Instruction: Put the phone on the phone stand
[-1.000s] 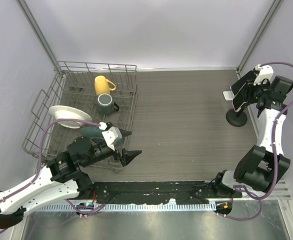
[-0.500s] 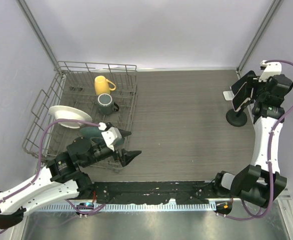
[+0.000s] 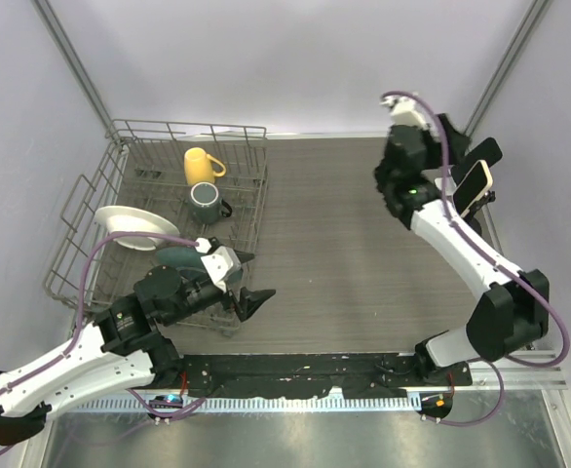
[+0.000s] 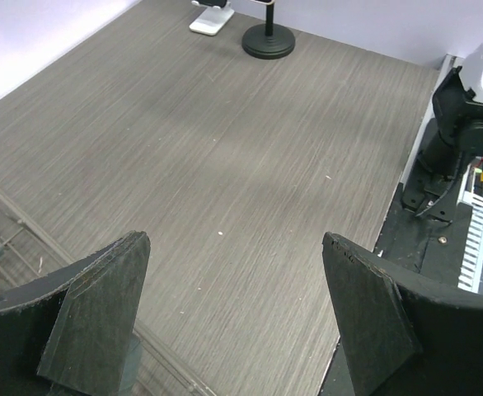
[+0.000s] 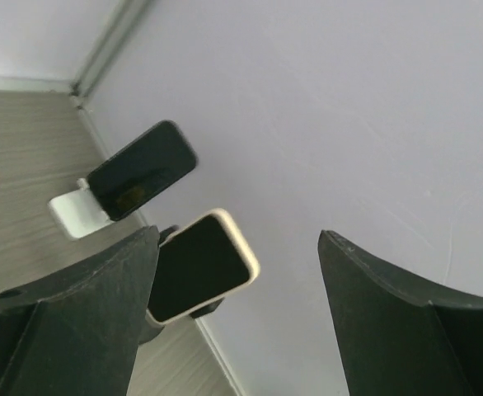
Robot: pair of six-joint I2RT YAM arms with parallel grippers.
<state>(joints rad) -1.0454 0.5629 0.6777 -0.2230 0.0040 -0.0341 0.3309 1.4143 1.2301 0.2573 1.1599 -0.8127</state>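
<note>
A dark phone (image 5: 143, 169) leans on the small white phone stand (image 5: 72, 216) by the right wall. It also shows in the top view (image 3: 482, 153). A second phone with a cream edge (image 5: 200, 266) sits tilted on a black mount just in front of it, and shows in the top view (image 3: 471, 185). My right gripper (image 5: 237, 272) is open and empty, to the left of both phones and facing them, touching neither. In the top view the arm hides most of the white stand. My left gripper (image 3: 251, 283) is open and empty by the rack's front corner.
A wire dish rack (image 3: 86, 210) at the left holds a yellow mug (image 3: 203, 164), a dark green mug (image 3: 206, 201) and a white plate (image 3: 130, 226). The left wrist view shows the white stand (image 4: 213, 16) and a black round-based stand (image 4: 268, 40) far across the wood-grain table.
My right arm has swung left and back from the phones. The cream-edged phone stays on its black mount. My left arm has not moved.
</note>
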